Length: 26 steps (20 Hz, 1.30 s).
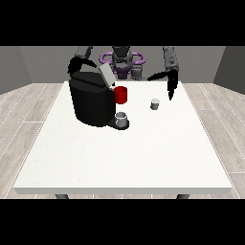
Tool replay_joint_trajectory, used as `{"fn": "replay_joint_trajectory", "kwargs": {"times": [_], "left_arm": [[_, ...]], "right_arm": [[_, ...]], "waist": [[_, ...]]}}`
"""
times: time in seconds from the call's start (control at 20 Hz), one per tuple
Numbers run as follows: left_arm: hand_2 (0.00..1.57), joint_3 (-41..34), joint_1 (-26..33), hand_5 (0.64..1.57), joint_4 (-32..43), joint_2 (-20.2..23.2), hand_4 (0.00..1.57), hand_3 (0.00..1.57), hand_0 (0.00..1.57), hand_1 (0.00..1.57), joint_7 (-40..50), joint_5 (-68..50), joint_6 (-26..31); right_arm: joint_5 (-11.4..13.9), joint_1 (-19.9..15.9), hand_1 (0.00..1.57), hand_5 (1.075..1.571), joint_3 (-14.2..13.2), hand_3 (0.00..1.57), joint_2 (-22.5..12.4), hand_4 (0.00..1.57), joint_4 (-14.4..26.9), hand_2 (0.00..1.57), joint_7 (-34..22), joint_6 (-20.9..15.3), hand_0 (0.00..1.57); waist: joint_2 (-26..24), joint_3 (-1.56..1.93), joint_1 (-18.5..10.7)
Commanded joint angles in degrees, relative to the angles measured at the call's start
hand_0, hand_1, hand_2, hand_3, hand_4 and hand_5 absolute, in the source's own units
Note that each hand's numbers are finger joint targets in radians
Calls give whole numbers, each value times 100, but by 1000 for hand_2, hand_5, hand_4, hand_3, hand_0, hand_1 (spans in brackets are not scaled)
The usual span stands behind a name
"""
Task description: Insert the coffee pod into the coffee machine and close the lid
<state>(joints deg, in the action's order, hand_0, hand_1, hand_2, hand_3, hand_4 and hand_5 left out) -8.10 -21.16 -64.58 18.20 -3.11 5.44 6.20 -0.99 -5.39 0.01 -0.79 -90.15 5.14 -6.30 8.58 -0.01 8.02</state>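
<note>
1. The pod [154, 104] – a small grey-white cylinder – stands upright on the table [124, 158], at about 1 o'clock from the table's middle. Nothing touches it.
2. The hand at the view's right [171, 89] hangs above the table at about 1 o'clock from the pod, near it but apart. Its fingers point straight down, released, and hold nothing; the thumb sticks out towards 9 o'clock.
3. The machine [92, 101] – a black, bulky body – sits at 9 o'clock from the pod, well apart, on the table's far-left part.
4. Its lid [106, 75], a pale grey flap, stands tilted up at the machine's top right edge, so the machine is open.
5. A red part [121, 94] shows at the machine's right side, just under the lid, at about 10 o'clock from the pod. What it is I cannot tell.
6. A grey cup [122, 118] stands on the machine's dark base, at 8 o'clock from the pod and below the red part.
7. The hand at the view's left [76, 64] is behind the machine's top, at about 11 o'clock from it. Whether its fingers are spread or clenched I cannot tell.
8. The robot's torso [122, 60] is at 12 o'clock, behind the table's far edge, between the two arms.
</note>
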Motion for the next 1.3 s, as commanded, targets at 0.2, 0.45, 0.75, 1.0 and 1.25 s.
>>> {"fn": "replay_joint_trajectory", "kwargs": {"times": [0.2,0.45,0.75,1.0,1.25], "left_arm": [[0,256,-486,1571,934,-74,0,0,0,0,-133,617,-242],[113,291,-837,1571,1265,65,0,0,0,0,-80,832,-168],[606,389,-744,1571,1948,-9,0,295,446,446,-444,1239,-332],[738,474,-1092,1571,2277,156,0,477,615,615,-216,1584,-451],[698,590,-1235,1571,2490,413,0,414,568,568,-574,1957,-539]], "right_arm": [[149,-556,0,1571,-128,0,17,393,414,0,-356,-296,0],[127,-600,0,1571,-293,0,-139,407,888,0,-90,-169,0],[124,-452,0,1571,-222,0,-230,410,865,0,-358,-111,0],[302,-754,0,1571,-141,0,-72,393,935,0,-417,-388,0],[268,-874,0,1571,-210,0,-71,453,1098,0,-73,-350,0]], "waist": [[153,1,-151],[310,1,-119],[-26,0,-89],[145,0,-46],[465,0,-18]]}}
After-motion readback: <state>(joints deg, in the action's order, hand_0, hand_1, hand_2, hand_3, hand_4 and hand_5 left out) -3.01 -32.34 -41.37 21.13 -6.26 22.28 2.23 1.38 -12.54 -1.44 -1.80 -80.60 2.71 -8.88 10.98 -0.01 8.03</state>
